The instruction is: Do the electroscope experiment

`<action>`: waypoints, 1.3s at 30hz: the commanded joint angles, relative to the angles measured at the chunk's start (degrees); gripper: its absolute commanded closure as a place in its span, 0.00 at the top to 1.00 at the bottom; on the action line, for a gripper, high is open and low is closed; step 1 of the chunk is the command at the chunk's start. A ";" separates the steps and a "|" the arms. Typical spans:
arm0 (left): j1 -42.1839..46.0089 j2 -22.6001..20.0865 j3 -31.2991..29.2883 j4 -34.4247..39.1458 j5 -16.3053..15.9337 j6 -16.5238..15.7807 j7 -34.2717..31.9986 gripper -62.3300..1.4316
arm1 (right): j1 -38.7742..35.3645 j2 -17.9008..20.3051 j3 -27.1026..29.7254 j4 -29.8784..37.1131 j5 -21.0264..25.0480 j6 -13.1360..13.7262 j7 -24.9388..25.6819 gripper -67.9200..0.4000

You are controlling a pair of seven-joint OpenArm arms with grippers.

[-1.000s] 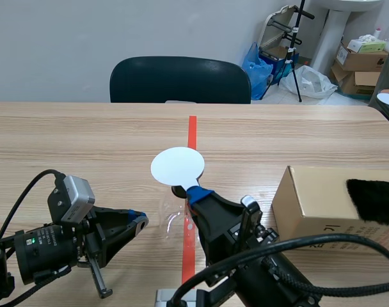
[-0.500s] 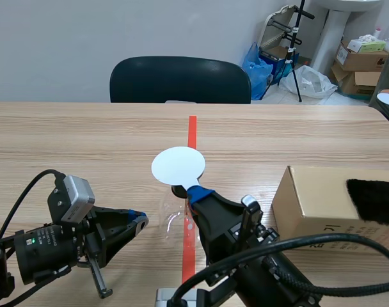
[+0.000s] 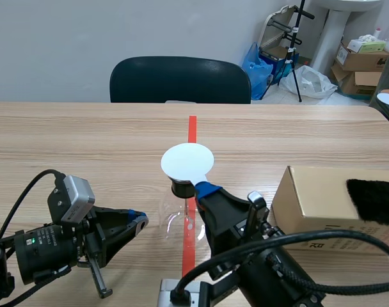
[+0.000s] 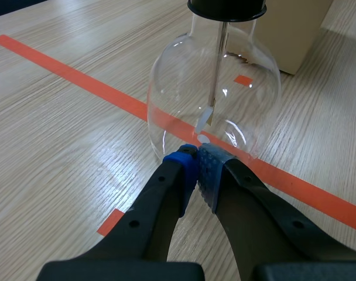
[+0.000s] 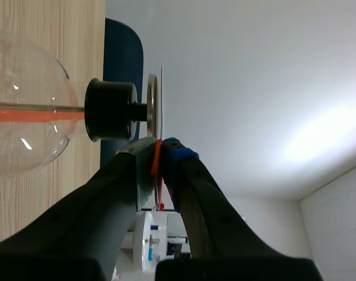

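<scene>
The glass flask [image 3: 174, 217] stands upright near the robot's edge of the table [image 3: 86, 147], on the orange tape line [image 3: 192, 125] that runs down the middle. A black stopper [image 3: 181, 187] closes its neck. In the left wrist view a thin metal rod [image 4: 221, 64] hangs from the stopper into the bulb, with a small pale leaf [image 4: 203, 120] at its lower end. In the right wrist view a grey plate [image 5: 150, 105] sits edge-on just above the stopper, and a thin white disc [image 5: 161, 93] lies flat against it. In the scene view this white disc covers the top of the flask.

The right gripper [image 3: 204, 189] comes in from low on the right and sits at the stopper's right side, just under the disc's rim. Its jaws are nearly closed, pinching a thin orange strip [image 5: 157, 170] between the pads. I cannot tell whether the strip is joined to the disc.

The left gripper [image 3: 138, 220] lies low on the table to the flask's left, pointing at it. Its jaws are closed, pad against pad, with nothing between them. The tips stop a little short of the glass bulb, not touching it.

To the right of the flask stands a cardboard box [image 3: 322, 198] with a black furry cloth [image 3: 373, 199] lying on it. A dark chair [image 3: 180, 80] stands at the table's far side.
</scene>
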 commanded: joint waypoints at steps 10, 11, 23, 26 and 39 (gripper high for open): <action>-0.20 0.13 -0.48 1.18 -0.55 0.07 -0.98 0.07 | 0.44 0.33 0.22 2.36 -0.68 -0.66 -11.19 0.02; -0.20 0.13 -0.48 1.18 -0.44 0.07 -0.98 0.07 | 0.26 0.33 0.22 2.36 -0.72 -0.66 -12.22 0.02; -0.20 0.13 -0.48 1.18 0.07 0.07 -1.36 0.07 | -0.98 0.31 0.24 2.36 -1.51 -0.63 -23.10 0.02; -0.20 0.13 -0.48 1.18 0.07 0.07 -1.36 0.07 | -0.98 0.31 0.24 2.36 -1.53 -0.63 -24.87 0.02; -0.20 0.13 -0.48 1.18 0.07 0.07 -1.36 0.07 | -0.96 0.31 1.05 2.36 -1.59 -0.63 -27.17 0.02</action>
